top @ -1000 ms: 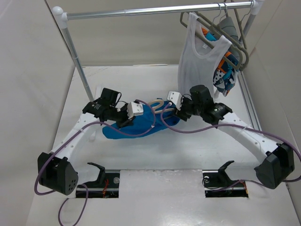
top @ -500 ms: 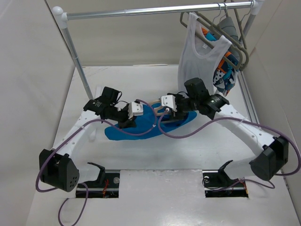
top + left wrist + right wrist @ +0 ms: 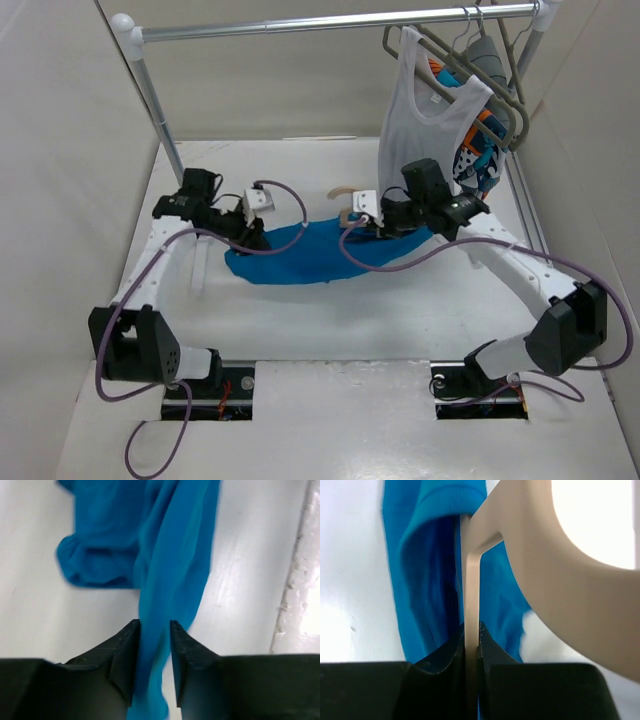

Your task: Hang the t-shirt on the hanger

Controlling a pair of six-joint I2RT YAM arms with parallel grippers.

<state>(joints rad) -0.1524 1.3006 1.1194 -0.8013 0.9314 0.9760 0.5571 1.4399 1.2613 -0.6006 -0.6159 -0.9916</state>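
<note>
The bright blue t-shirt [image 3: 300, 255] is held stretched out above the middle of the table. My left gripper [image 3: 250, 237] is at its left end, opening, with a fold of it between its fingers. In the left wrist view the blue fabric [image 3: 170, 555] runs between the gripper's [image 3: 154, 630] fingers. My right gripper [image 3: 368, 228] is at the shirt's right end, shut on the pale beige hanger [image 3: 346, 198]. In the right wrist view the gripper [image 3: 471, 630] clamps the hanger's thin bar [image 3: 471, 590], its broad curved hook [image 3: 545, 560] arches to the right, and blue shirt fabric [image 3: 430, 555] lies around the bar.
A metal clothes rail [image 3: 330, 22] spans the back, with its left post [image 3: 160, 110] near my left arm. At its right end hang a white tank top [image 3: 425, 125], a patterned orange-teal garment [image 3: 480, 155] and grey hangers [image 3: 505, 75], close behind my right arm.
My left gripper has pulled left and back with the shirt in it. The right gripper has closed on the hanger. The shirt went from bunched to stretched wide.
</note>
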